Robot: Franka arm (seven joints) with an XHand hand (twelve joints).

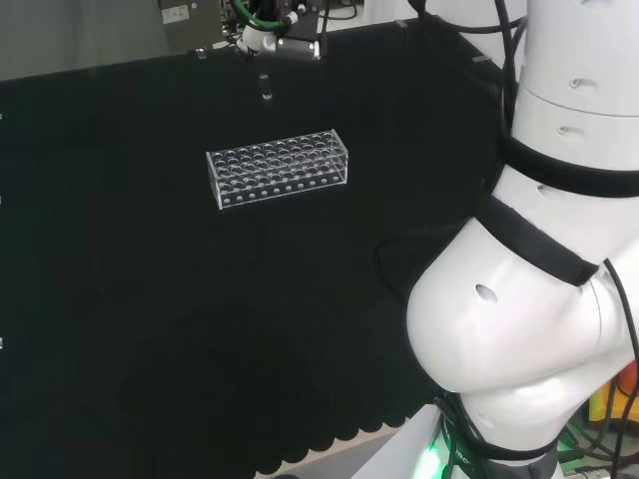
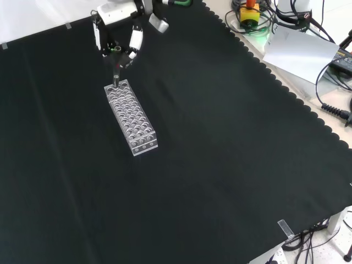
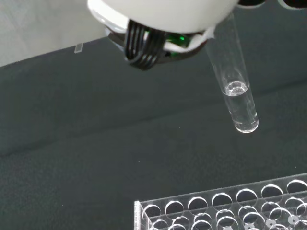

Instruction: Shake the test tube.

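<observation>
— Where was the test tube (image 3: pixel 236 86)?

— Held up off the black cloth (image 2: pixel 220 165), clear of the clear plastic rack (image 2: pixel 131 116). In the front view it hung at about twelve o'clock from the rack, just above the rack's far end. The wrist view showed a little clear liquid in its rounded bottom.

— And the hand (image 2: pixel 116 34)?

— Its fingers (image 2: pixel 135 41) were curled down around the tube's upper part, pinching it. In the head view the hand (image 1: pixel 268 38) sat at twelve o'clock from the rack (image 1: pixel 280 167), by the cloth's far edge.
</observation>
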